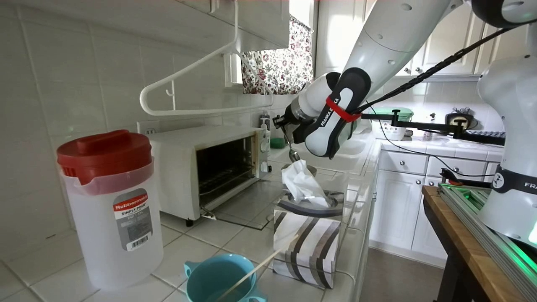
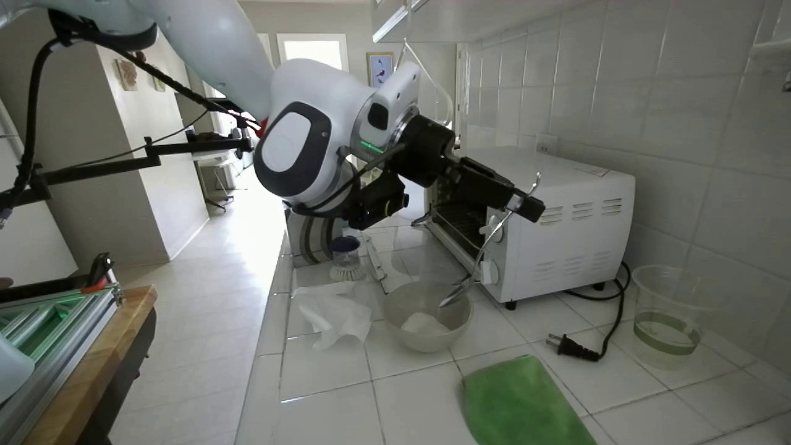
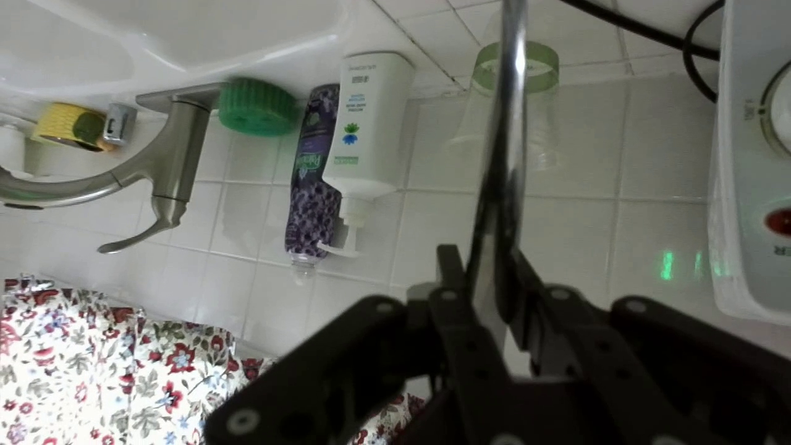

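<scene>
currently: black two-finger gripper (image 2: 524,205), fingers pinching a curved silver metal spoon (image 3: 508,123); spoon head shows over a round beige bowl (image 2: 411,340), lower centre of an exterior view. best handling: firm pinch, slow tilt, head clear of the rim.

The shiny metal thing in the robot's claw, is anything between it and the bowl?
Nothing visible. The gripper holds the metal utensil, whose lower end points down over or into the bowl; I can't tell whether it touches the white stuff inside. The crumpled tissue lies beside the bowl, not between them.
</scene>
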Tool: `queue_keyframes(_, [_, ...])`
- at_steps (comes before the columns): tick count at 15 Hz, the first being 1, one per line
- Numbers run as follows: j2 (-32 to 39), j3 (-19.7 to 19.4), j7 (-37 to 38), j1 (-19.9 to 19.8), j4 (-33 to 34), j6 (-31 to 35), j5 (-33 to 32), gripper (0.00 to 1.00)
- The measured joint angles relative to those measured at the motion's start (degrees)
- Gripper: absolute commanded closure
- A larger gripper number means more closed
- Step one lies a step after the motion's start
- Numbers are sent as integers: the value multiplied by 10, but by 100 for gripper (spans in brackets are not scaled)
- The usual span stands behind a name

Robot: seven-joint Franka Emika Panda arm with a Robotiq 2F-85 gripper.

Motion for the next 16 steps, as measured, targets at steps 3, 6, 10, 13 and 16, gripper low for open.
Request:
queue_keyframes(3, [7, -8, 2, 8, 0, 0, 0, 95])
queue_keyframes(6, [15, -17, 6, 17, 0, 0, 0, 95])
queue_keyframes(10, [28, -24, 9, 25, 1, 0, 18, 95])
queue_keyframes(13, [39, -29, 18, 32, 1, 0, 24, 95])
queue_keyframes(16, [52, -35, 30, 40, 1, -1, 31, 95])
